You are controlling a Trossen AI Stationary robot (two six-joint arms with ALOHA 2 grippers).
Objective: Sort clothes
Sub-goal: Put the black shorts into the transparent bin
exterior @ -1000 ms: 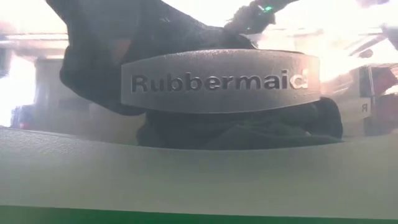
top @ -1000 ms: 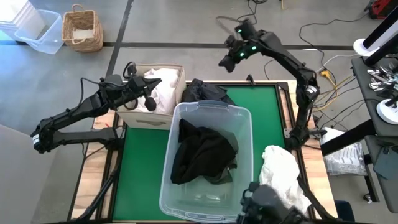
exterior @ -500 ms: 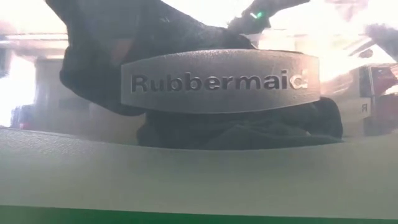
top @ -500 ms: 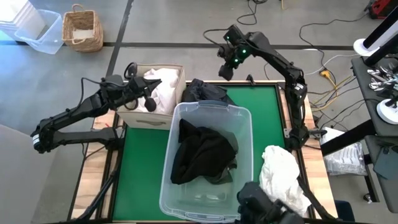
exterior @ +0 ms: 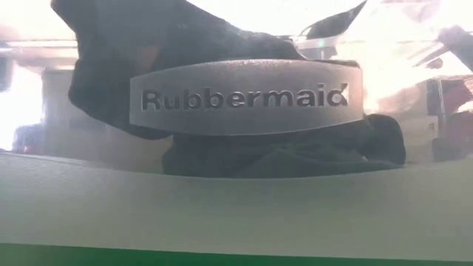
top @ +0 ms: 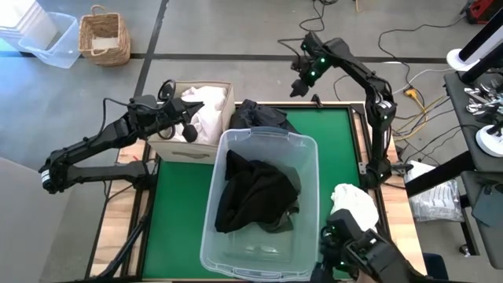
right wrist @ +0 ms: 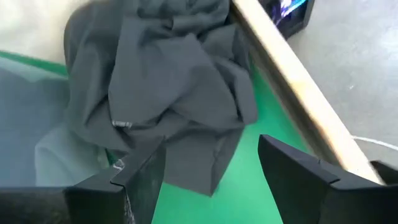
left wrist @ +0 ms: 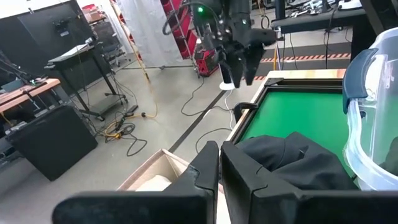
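Observation:
A dark grey garment (top: pixel 259 115) lies crumpled on the green mat at the table's far edge, behind the clear tub (top: pixel 308 149). The same garment (right wrist: pixel 168 93) fills the right wrist view. My right gripper (top: pixel 302 82) hangs open above and just beyond it, tipped downward, its fingers (right wrist: pixel 140 180) apart and touching nothing. A black garment (top: pixel 255 192) lies in the tub. White clothes (top: pixel 203 114) fill the beige box (top: pixel 222 88). Another white garment (top: pixel 357 212) lies on the mat at the right. My left gripper (top: pixel 189 130) hovers shut over the box.
The tub's labelled wall (exterior: pixel 244 100) blocks most of the low view. The table's wooden far rim (right wrist: pixel 292 81) runs just beyond the grey garment. A dark shape (top: pixel 365 251) stands at the near right edge. A wicker basket (top: pixel 104 35) and cables lie on the floor.
My right gripper has come down from beyond the far edge toward the dark grey garment and has tipped further downward. The dark shape at the near edge has shifted toward the right.

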